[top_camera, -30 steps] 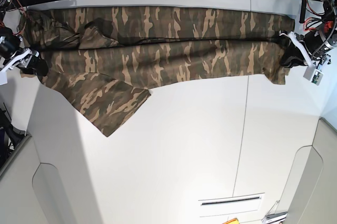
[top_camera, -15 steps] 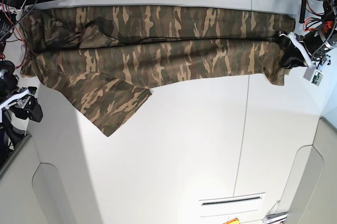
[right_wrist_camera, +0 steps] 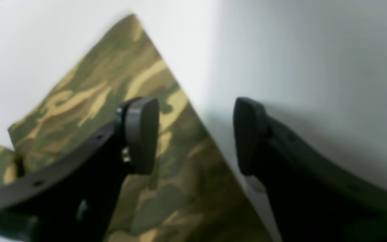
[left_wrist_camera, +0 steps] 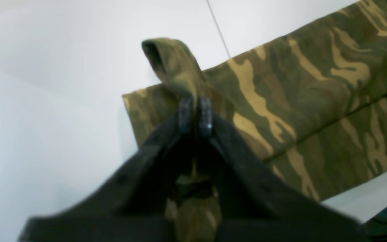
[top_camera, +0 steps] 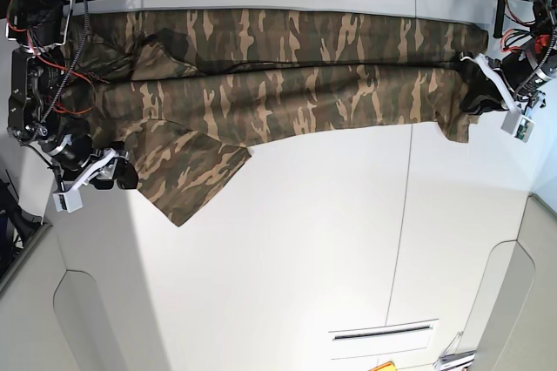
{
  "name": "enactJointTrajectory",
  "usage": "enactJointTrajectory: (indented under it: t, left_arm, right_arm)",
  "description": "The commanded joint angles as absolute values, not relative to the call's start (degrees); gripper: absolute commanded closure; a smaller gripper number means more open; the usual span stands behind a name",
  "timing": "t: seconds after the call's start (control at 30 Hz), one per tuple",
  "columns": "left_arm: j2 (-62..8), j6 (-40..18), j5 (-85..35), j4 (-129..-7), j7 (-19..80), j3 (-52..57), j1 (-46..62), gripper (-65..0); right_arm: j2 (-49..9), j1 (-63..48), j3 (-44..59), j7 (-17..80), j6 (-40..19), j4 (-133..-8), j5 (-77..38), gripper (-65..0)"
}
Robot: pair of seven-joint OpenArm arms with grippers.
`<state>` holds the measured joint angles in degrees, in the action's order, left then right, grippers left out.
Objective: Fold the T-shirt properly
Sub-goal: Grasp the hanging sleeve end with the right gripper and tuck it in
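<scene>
T-shirt [top_camera: 287,84] spread across the far side of the white bench [top_camera: 331,240], already doubled lengthwise into a long band, with one sleeve [top_camera: 187,175] fanning out toward the near side at the base view's left. Left end effector [left_wrist_camera: 195,116] pressed together on a raised tuck of camouflage cloth at the band's end (cloth visibly peaked between the pads). Right end effector [right_wrist_camera: 197,134] spread wide, nothing between the pads, hovering over the sleeve's edge where cloth meets bare bench; contact with the fabric impossible to tell.

Step in hand, by judgement: tucking the stray sleeve in before the crosswise folds. Next move probably calls for lowering the right end effector onto the sleeve's edge, closing on a single layer, then carrying it over the band, while keeping the far end pinned taut. Risk: grabbing too little cloth and dragging the band out of line.
</scene>
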<state>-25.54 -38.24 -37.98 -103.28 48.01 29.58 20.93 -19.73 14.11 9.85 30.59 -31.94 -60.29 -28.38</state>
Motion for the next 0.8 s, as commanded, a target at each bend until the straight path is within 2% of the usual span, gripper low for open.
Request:
enactJointTrajectory:
  t: [0.0,0.3,0.37,0.47,0.63,0.77]
  left_arm:
    - [-26.5,-38.6,-38.6,-104.2,47.0,30.0,20.7,0.0]
    - [-26.5,-38.6,-38.8,-104.2,46.5,30.0,20.7,0.0]
    - [-26.5,-38.6,-38.7,-104.2,46.5,30.0,20.7,0.0]
    - [-26.5,-38.6,-38.7,-104.2,46.5,30.0,20.7,0.0]
    - [-26.5,-38.6,-38.8,-104.2,46.5,30.0,20.7,0.0]
    - [-26.5,-38.6,-38.8,-104.2,46.5,30.0,20.7,0.0]
  right_arm:
    - [-19.6,15.5,9.5,29.8,-32.4,-60.6,-29.1,-34.7]
    - [-15.2,15.5,8.9,30.3,-33.5,-60.6,-29.1,-34.6]
    - [-14.7,15.5,8.9,30.4,-33.5,-60.6,-29.1,-32.8]
    - [-14.1,15.5,8.9,31.0,-33.4,-60.6,-29.1,-23.2]
    - [-13.8,15.6,8.9,33.6,-33.4,-60.6,-29.6,0.0]
    - [-13.8,15.6,8.9,36.3,-33.4,-61.0,-29.7,0.0]
